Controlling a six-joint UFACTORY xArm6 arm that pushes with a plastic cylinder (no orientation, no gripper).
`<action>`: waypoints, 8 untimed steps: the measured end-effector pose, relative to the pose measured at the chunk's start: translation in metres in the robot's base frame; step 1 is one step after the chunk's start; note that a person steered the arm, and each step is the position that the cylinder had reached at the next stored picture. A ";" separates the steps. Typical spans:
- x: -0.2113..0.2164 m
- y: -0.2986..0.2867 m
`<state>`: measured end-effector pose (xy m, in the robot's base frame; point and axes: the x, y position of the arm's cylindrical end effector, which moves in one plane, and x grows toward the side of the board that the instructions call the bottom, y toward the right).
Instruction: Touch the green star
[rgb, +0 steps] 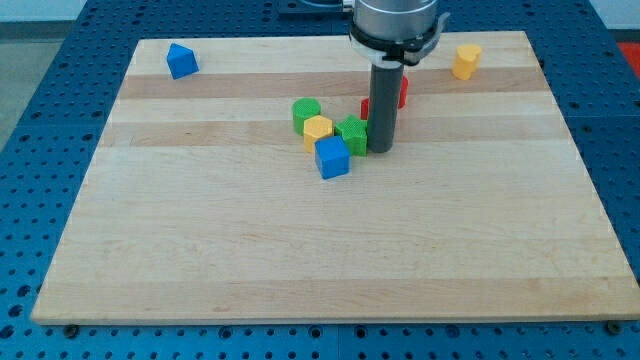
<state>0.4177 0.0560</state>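
The green star (351, 134) lies near the middle of the wooden board (300, 240), in a tight cluster. My tip (380, 150) stands right at the star's right side, touching it or nearly so. To the star's left sit a yellow block (318, 129) and a green round block (306, 112). A blue cube (332, 157) sits just below and left of the star. A red block (400, 92) is mostly hidden behind the rod.
A blue block (181, 61) lies near the board's top left corner. A yellow block (466, 61) lies near the top right. The board rests on a blue perforated table (40, 120).
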 end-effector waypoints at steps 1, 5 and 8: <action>0.031 -0.008; 0.103 -0.034; 0.085 -0.108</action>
